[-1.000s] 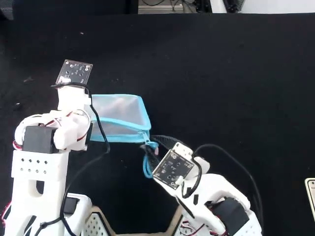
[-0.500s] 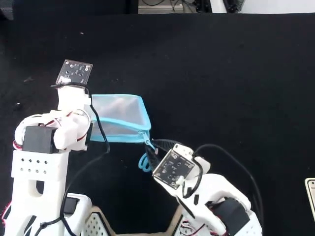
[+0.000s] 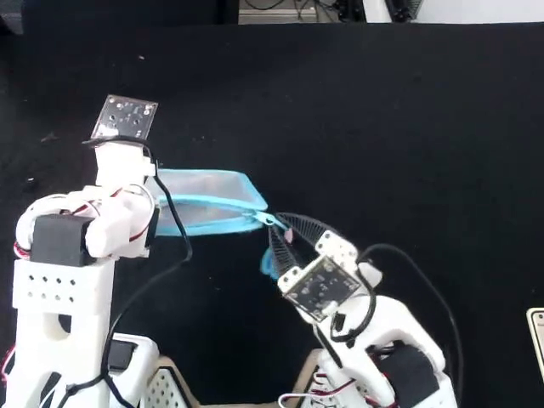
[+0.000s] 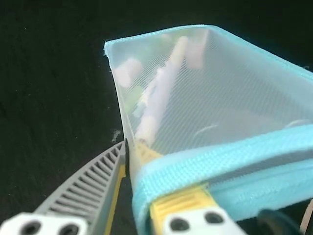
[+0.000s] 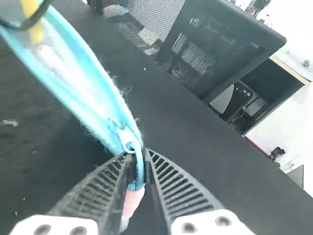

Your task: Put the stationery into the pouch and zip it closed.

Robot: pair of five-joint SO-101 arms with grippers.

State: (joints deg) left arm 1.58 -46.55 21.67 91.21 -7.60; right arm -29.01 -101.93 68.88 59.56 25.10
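Observation:
The translucent pouch (image 3: 208, 191) with light-blue trim is held just left of the table's centre. In the left wrist view the pouch (image 4: 234, 98) has pens and other pale stationery (image 4: 156, 98) inside. My left gripper (image 4: 132, 156) is shut on the pouch's corner by the zip; from above, the left gripper (image 3: 155, 202) sits at the pouch's left end under its wrist. My right gripper (image 5: 139, 157) is shut on the blue cord (image 5: 140, 171) of the zipper pull (image 5: 129, 145). The right gripper (image 3: 280, 229) is at the pouch's right end.
Both arm bases (image 3: 59, 331) stand at the table's front edge. A small white object (image 3: 537, 331) lies at the right edge. Black cloth (image 3: 382, 127) covers the table. A black mesh crate (image 5: 220, 44) stands beyond the table.
My right gripper has moved right and away with the cord, the zipper pull still at the pouch's right end. The pouch looks flatter, and the left arm has risen slightly.

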